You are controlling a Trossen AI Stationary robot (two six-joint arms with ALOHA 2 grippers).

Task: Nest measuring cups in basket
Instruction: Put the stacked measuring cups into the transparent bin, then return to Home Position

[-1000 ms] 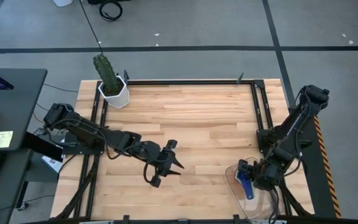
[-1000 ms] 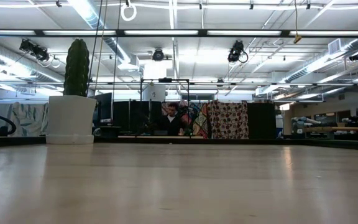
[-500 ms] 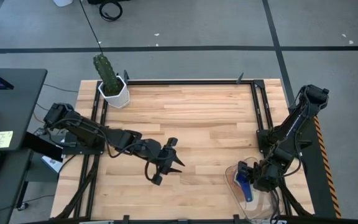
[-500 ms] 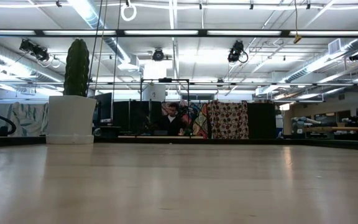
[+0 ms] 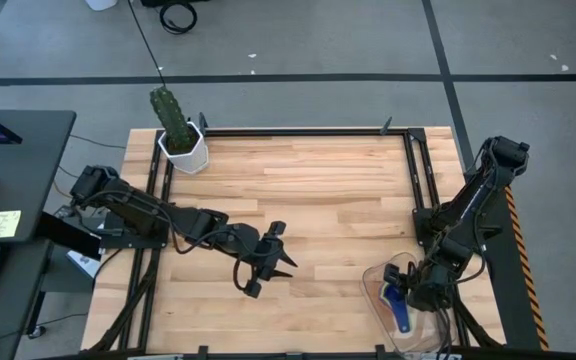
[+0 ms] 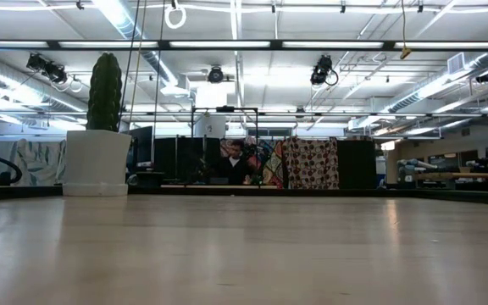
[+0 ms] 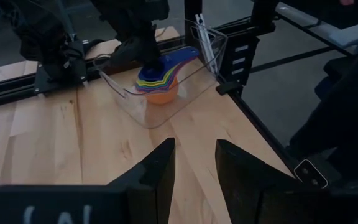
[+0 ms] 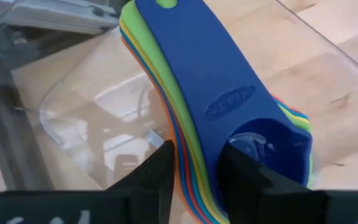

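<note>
The measuring cups (image 7: 160, 78) are stacked as a rainbow: dark blue on top, then green, yellow and orange at the bottom, inside the clear basket (image 7: 166, 106). Pale wood-grain desk (image 5: 308, 200), white pot (image 5: 185, 150) with green cactus (image 5: 170, 115).

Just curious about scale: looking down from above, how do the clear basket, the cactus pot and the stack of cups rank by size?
1. Basket, largest.
2. Cactus pot, clearly smaller.
3. Stack of cups, smallest, sitting inside the basket and partly hidden by the right arm.

Cups (image 5: 398, 305) nested in basket (image 5: 376, 290), table's (image 5: 318, 190) front-right corner.
</note>
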